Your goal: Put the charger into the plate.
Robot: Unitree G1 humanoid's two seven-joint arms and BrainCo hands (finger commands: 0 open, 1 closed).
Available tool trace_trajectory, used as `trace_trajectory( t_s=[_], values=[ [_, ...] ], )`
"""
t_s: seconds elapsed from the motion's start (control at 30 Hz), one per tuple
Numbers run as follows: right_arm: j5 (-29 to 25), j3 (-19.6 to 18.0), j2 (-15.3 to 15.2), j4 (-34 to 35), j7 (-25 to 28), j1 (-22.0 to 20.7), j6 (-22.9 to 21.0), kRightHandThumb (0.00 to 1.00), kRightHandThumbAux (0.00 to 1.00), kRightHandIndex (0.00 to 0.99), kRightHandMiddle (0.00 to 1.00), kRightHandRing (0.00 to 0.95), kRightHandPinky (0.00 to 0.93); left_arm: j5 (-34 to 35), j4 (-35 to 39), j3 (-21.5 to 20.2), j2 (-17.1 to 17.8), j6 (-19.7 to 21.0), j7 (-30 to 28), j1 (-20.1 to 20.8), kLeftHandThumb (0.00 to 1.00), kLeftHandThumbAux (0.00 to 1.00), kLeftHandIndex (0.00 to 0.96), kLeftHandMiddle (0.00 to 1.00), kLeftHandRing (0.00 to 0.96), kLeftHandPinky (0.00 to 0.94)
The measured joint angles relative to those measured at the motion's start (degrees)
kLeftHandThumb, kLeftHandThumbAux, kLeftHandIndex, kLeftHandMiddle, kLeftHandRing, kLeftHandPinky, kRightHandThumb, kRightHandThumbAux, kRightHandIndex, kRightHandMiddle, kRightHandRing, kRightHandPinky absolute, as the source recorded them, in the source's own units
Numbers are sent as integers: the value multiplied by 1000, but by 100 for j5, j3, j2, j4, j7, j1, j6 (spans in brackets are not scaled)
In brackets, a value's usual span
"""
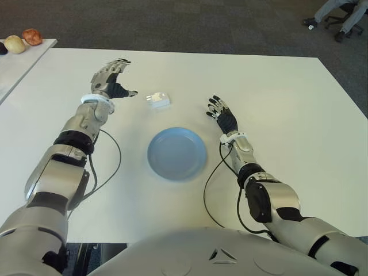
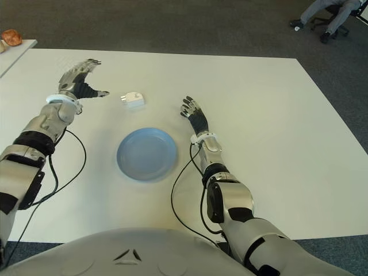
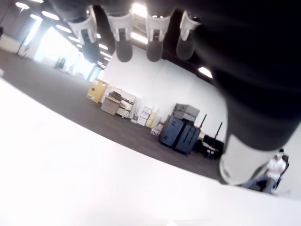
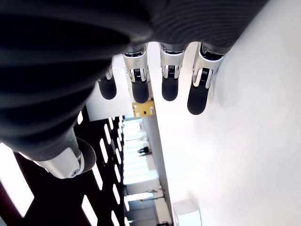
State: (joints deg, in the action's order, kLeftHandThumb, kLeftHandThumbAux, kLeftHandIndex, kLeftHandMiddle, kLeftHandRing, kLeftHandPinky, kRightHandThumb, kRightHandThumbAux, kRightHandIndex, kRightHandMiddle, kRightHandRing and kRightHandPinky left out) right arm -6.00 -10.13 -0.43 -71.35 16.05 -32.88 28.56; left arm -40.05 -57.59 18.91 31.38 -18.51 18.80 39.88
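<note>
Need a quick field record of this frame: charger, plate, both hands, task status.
charger: white charger lying on the table, beyond the plate, apart from it
plate: blue plate, nothing in it, between the two arms
left hand: left hand open, fingers spread, on the charger's left side, not touching it
right hand: right hand open, holding nothing, to the right of the charger and plate
other: round food-like items on a side table at far left
task status: charger not yet grasped, not in plate
</note>
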Motion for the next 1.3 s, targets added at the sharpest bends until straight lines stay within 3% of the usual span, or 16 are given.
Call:
trace_trajectory(
  t_s=[0.23,0.5,0.83,1.3],
  values=[
    [-1,-14,2,0,45,4,0,4,607,72,113,75,64,-791,-774,861,15,-94,595,409,1,758,0,0,0,0],
    [-12,-61,-6,1,129,7,0,3,625,61,105,67,59,-1233,-1214,1526,-30,-81,763,676,0,771,0,0,0,0],
    [-113,-258,27,8,301,32,0,35,642,80,111,70,72,-1279,-1456,1817,-254,-27,771,806,0,786,0,0,0,0],
    [-124,-373,51,45,389,67,1,35,619,102,136,86,66,-1199,-1597,1828,-533,-121,772,802,0,785,0,0,0,6]
  ],
)
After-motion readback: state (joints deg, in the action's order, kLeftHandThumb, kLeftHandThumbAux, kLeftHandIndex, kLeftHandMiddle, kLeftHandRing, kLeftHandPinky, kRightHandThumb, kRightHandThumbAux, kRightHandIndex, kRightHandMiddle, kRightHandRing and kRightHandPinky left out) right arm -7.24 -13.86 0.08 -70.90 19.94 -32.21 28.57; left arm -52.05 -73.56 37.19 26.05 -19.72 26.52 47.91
